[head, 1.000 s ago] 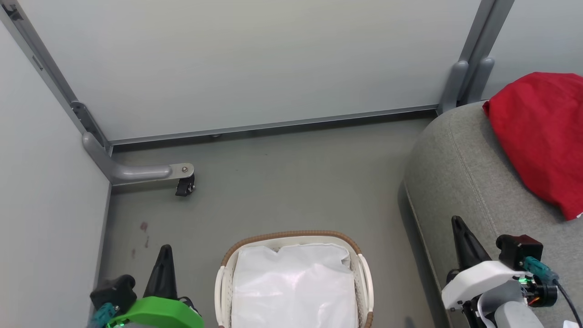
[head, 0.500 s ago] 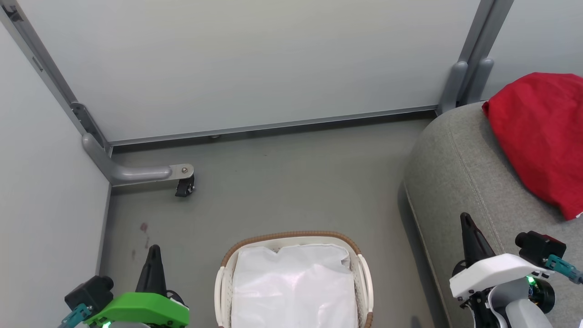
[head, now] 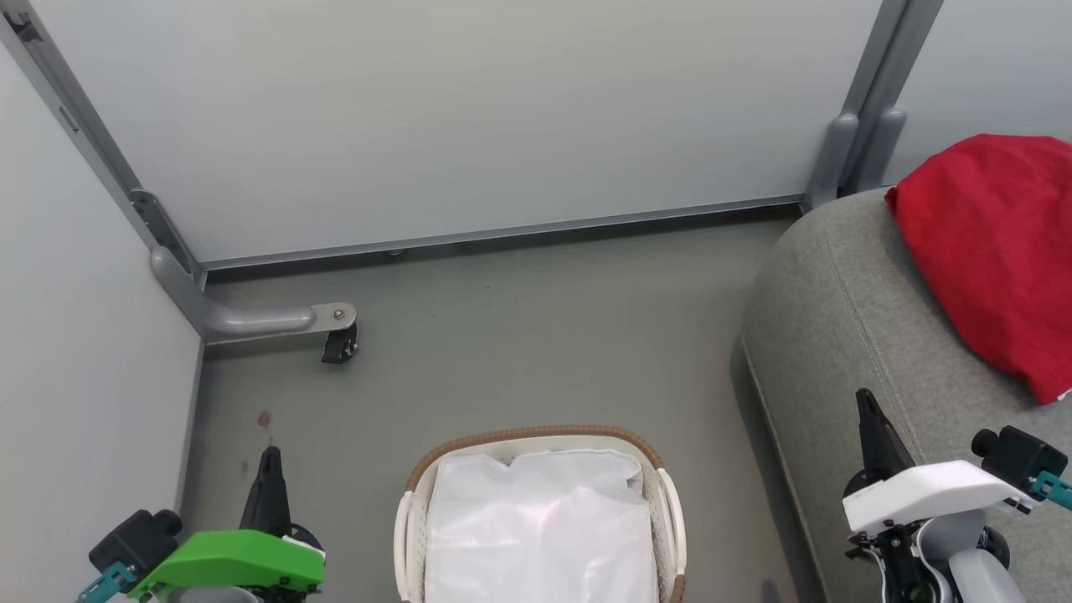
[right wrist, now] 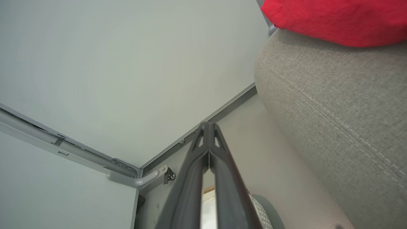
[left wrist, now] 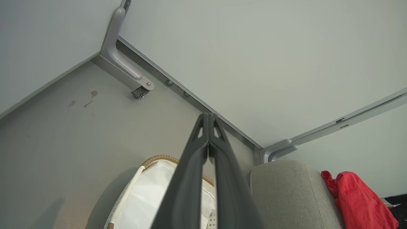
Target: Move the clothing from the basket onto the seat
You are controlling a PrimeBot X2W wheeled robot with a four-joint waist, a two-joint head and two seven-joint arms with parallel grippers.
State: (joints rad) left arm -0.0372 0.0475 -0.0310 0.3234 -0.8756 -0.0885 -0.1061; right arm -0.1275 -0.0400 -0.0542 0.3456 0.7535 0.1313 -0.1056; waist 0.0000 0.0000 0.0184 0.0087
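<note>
Bright red soft fabric clothing [head: 997, 260]: lies bunched in 1 heap on the large grey woven-fabric seat [head: 846, 335], toward its far side, near the wall post. A small white fleck shows at the heap's near tip. How many garments are in the heap cannot be told.

Handling, as a judgement: light, limp, no stiffness, not fragile. It would drape and trail from any hold. Best taken by a pinch on a raised fold or bunched ridge rather than on a flat spread. A loose hem could drag over the seat's rounded corner.

Small oval white perforated plastic basket [head: 536, 435] with brown woven rim: stands on the grey floor [head: 519, 335], just beside the seat. The part in view holds a white liner sheet [head: 540, 528] and no red. Its near end is cut off by the frame, so that part is unknown. The job does not look done, or close to it.

Left tool [head: 270, 461], green-bodied: low at the basket's left, over the floor, apart from it. Its wrist view shows the 2 dark fingers pressed together at the tips, nothing between them.

Right tool [head: 865, 406], white-bodied: over the seat's near edge, well apart from the clothing. Fingers likewise pressed together, carrying nothing.

Pale wall panels [head: 469, 117] close the corner behind.
</note>
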